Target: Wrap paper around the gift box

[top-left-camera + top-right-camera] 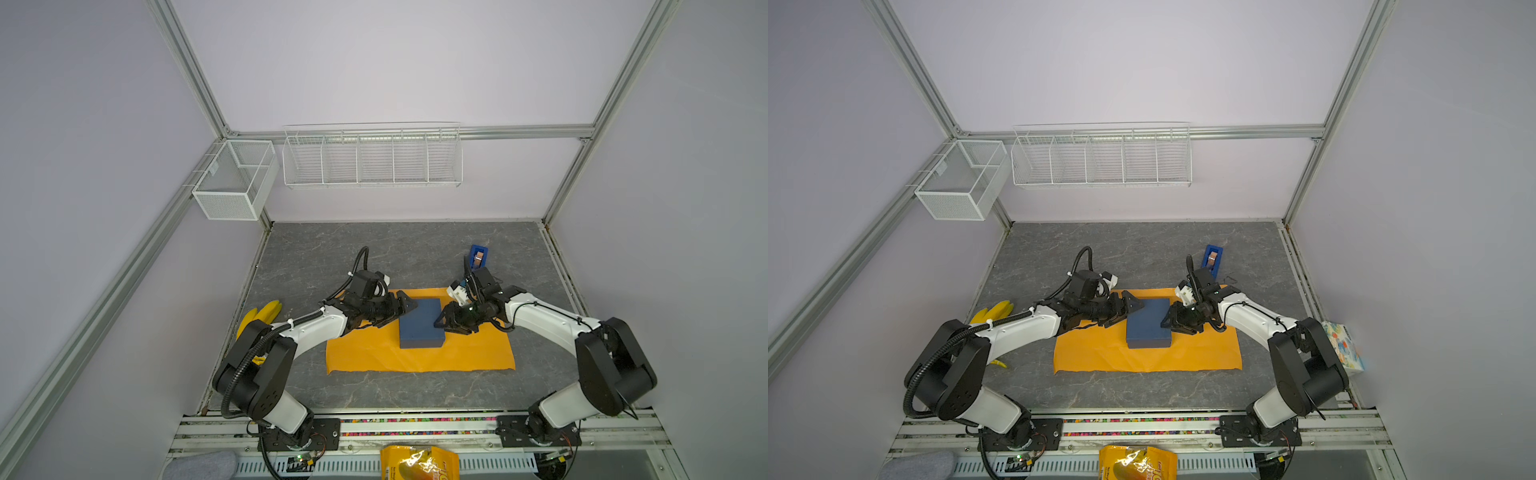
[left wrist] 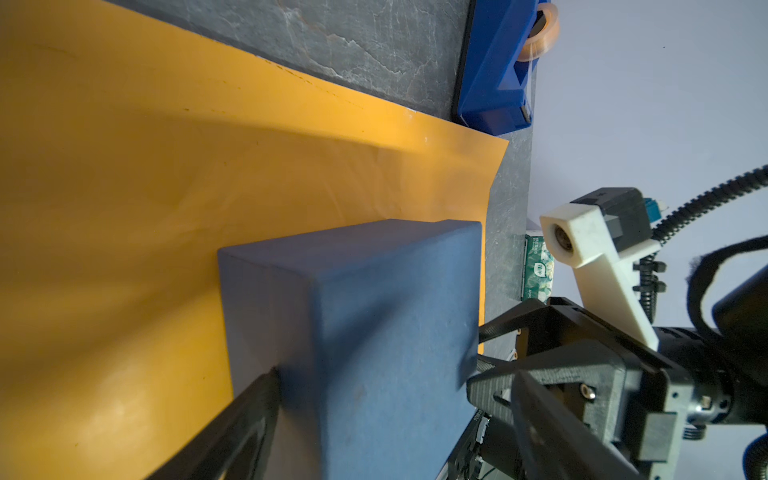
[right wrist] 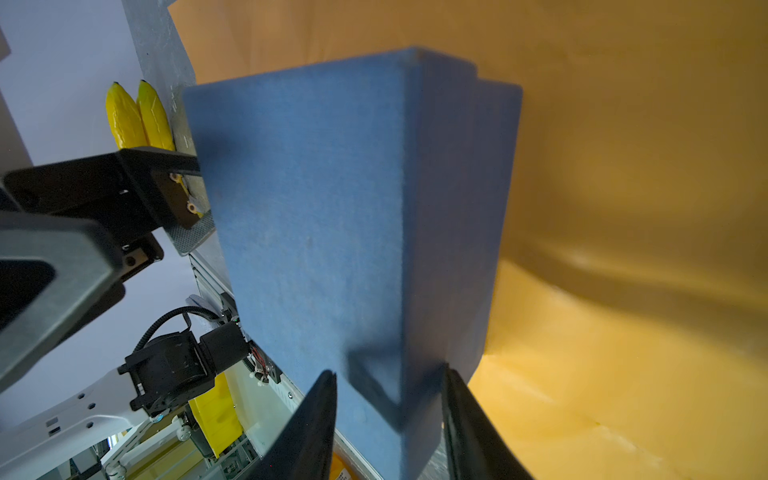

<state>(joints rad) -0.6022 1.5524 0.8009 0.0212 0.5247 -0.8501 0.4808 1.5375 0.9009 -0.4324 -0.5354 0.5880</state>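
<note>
The navy gift box (image 1: 419,322) (image 1: 1148,322) lies flat on the far half of the orange paper (image 1: 374,353) (image 1: 1100,353), which is spread on the grey table. My left gripper (image 1: 405,311) (image 1: 1136,309) is at the box's left far corner, rolled on its side and open. In the left wrist view (image 2: 392,374) its lower finger is at the box's (image 2: 395,291) side face and its upper finger is above the top. My right gripper (image 1: 436,322) (image 1: 1163,322) (image 3: 388,370) is open astride the box's (image 3: 311,208) right top edge.
A blue tape dispenser (image 1: 478,255) (image 2: 494,70) stands behind the right arm. Bananas (image 1: 259,316) (image 3: 137,116) lie at the table's left edge. A tissue box (image 1: 1343,347) sits at the right wall, a yellow snack bag (image 1: 419,461) below the front rail, and wire baskets (image 1: 372,158) on the back wall.
</note>
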